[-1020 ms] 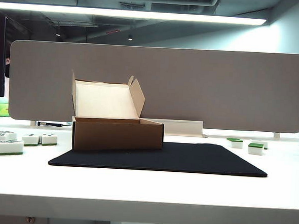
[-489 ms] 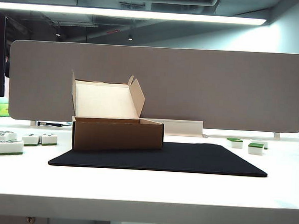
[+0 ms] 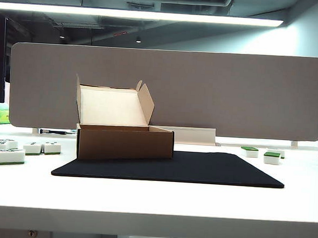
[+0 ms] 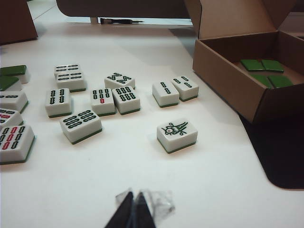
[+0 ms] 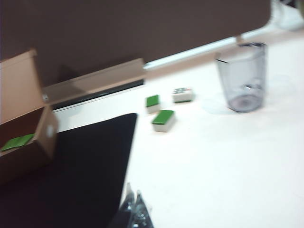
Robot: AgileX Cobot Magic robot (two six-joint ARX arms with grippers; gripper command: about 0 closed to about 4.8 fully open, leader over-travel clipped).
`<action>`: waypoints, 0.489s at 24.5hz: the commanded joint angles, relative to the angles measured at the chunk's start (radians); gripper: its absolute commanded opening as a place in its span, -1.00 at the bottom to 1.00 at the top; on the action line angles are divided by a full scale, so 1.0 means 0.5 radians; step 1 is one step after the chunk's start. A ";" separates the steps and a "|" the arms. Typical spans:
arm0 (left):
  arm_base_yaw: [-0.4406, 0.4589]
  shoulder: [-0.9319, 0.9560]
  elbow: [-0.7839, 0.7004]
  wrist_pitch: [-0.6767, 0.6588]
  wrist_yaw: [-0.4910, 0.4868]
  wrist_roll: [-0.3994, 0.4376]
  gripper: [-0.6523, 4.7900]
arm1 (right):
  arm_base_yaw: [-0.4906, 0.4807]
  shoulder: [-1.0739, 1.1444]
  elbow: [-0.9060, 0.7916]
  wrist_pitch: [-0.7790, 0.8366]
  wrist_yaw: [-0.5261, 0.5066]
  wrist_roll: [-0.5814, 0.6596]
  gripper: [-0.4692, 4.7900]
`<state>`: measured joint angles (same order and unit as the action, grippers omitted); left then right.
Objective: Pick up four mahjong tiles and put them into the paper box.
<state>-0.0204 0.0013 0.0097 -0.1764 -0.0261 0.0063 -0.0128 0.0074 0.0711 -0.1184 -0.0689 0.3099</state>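
Brown cardboard in the middle of it all: the paper box point(image 3: 125, 143) sits open on the left end of the black mat point(image 3: 199, 167), lid flap standing up at the far side. Inside, the left wrist view catches the four mahjong tiles point(image 4: 266, 72), green backs up, lying close together on the box floor.

Left of the box, a scatter of white-faced tiles point(image 4: 118, 97) lies on the white table point(image 3: 154, 199), one bird-marked tile point(image 4: 176, 134) nearest the mat. The left gripper point(image 4: 134, 211) hangs low over bare table near that scatter, jaws pressed together, holding nothing.

Over on the right, the blurred right wrist view shows the right gripper point(image 5: 134, 209) at the mat's right edge, jaws seemingly together, empty. Beyond it lie three loose tiles point(image 5: 163, 119) and a clear cup point(image 5: 242, 76).
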 commanded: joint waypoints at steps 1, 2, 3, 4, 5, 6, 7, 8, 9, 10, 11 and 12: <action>0.003 0.001 -0.008 -0.018 0.014 0.002 -0.78 | 0.001 -0.018 -0.064 0.052 0.104 0.030 -0.82; 0.003 0.001 -0.008 -0.018 0.014 0.002 -0.78 | 0.000 -0.018 -0.080 0.053 0.104 0.030 -0.82; 0.003 0.001 -0.008 -0.018 0.014 0.002 -0.78 | 0.000 -0.018 -0.098 0.052 0.104 0.031 -0.82; 0.003 0.001 -0.008 -0.018 0.014 0.002 -0.78 | 0.000 -0.018 -0.112 0.052 0.104 0.030 -0.82; 0.003 0.001 -0.008 -0.018 0.014 0.002 -0.78 | 0.000 -0.018 -0.126 0.052 0.104 0.030 -0.82; 0.003 0.001 -0.008 -0.018 0.014 0.002 -0.78 | 0.000 -0.018 -0.132 0.027 0.106 0.020 -0.82; 0.003 0.001 -0.008 -0.018 0.014 0.002 -0.78 | 0.000 -0.018 -0.132 -0.003 0.114 0.003 -0.82; 0.003 0.001 -0.008 -0.018 0.014 0.002 -0.78 | 0.000 -0.018 -0.132 -0.026 0.142 -0.008 -0.82; 0.003 0.001 -0.008 -0.018 0.014 0.002 -0.78 | 0.000 -0.018 -0.132 -0.048 0.175 -0.012 -0.82; 0.003 0.001 -0.008 -0.018 0.014 0.002 -0.78 | 0.000 -0.018 -0.132 -0.079 0.217 -0.015 -0.82; 0.003 0.001 -0.008 -0.018 0.014 0.002 -0.78 | 0.000 -0.018 -0.132 -0.120 0.255 -0.015 -0.82; 0.003 0.001 -0.008 -0.018 0.014 0.002 -0.78 | -0.001 -0.015 -0.132 -0.128 0.259 -0.021 -0.82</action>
<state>-0.0204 0.0017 0.0097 -0.1764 -0.0261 0.0059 -0.0128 0.0071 0.0059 -0.1699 0.0360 0.3061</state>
